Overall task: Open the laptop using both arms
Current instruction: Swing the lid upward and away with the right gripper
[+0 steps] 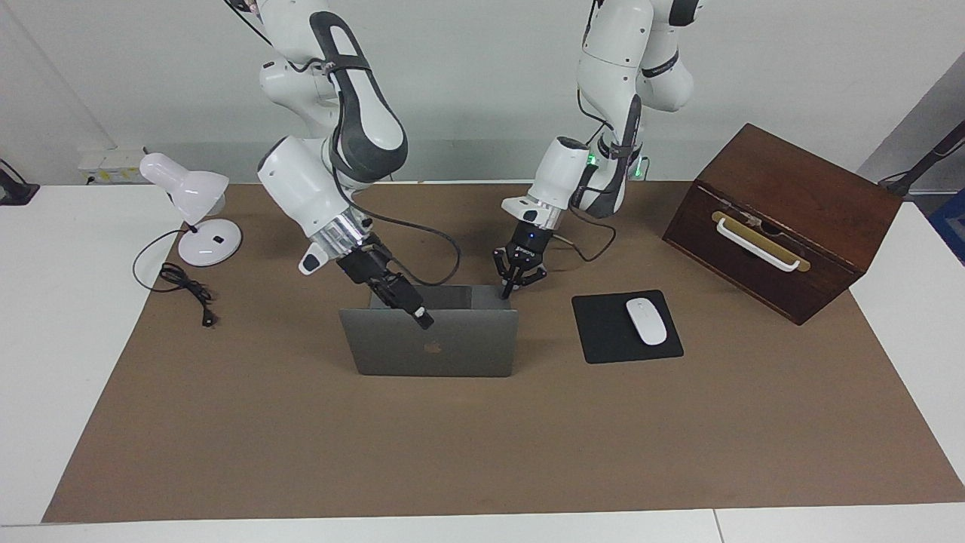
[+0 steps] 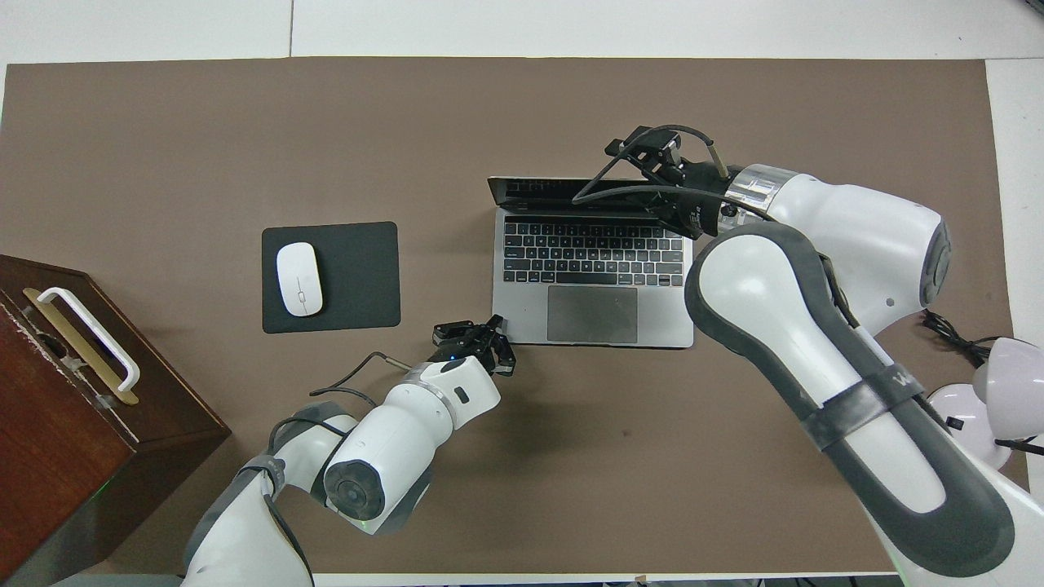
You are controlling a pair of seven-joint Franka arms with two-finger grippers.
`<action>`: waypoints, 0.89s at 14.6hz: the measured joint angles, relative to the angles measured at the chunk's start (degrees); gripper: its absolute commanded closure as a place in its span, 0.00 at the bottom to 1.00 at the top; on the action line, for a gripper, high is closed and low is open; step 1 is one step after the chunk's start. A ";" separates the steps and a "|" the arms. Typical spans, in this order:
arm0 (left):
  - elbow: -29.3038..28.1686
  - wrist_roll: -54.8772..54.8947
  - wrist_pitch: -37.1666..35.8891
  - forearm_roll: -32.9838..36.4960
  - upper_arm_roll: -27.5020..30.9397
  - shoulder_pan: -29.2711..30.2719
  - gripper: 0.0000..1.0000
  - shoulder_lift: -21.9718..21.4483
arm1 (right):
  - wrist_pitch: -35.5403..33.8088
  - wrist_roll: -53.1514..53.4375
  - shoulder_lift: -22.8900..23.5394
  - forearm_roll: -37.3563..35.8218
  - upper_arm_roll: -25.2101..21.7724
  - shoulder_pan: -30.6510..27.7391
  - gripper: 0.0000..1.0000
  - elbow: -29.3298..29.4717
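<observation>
The silver-grey laptop point(image 1: 430, 343) stands open in the middle of the mat, its lid upright with the apple logo turned away from the robots. Its dark keyboard and grey trackpad show in the overhead view point(image 2: 593, 281). My right gripper point(image 1: 422, 317) is at the lid's top edge, about halfway along it, and also shows in the overhead view point(image 2: 586, 196). My left gripper point(image 1: 506, 292) is shut and points down at the base's corner nearest the robots, toward the left arm's end; it also shows in the overhead view point(image 2: 497, 342).
A black mouse pad point(image 1: 603, 339) with a white mouse point(image 1: 646, 320) lies beside the laptop toward the left arm's end. A brown wooden box point(image 1: 784, 219) with a white handle stands at that end. A white desk lamp point(image 1: 197, 207) and its cable are at the right arm's end.
</observation>
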 measured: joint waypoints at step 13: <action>0.00 0.37 0.00 0.00 0.00 0.00 1.00 0.00 | 0.00 -0.48 2.18 -1.78 -0.06 -1.08 0.19 3.20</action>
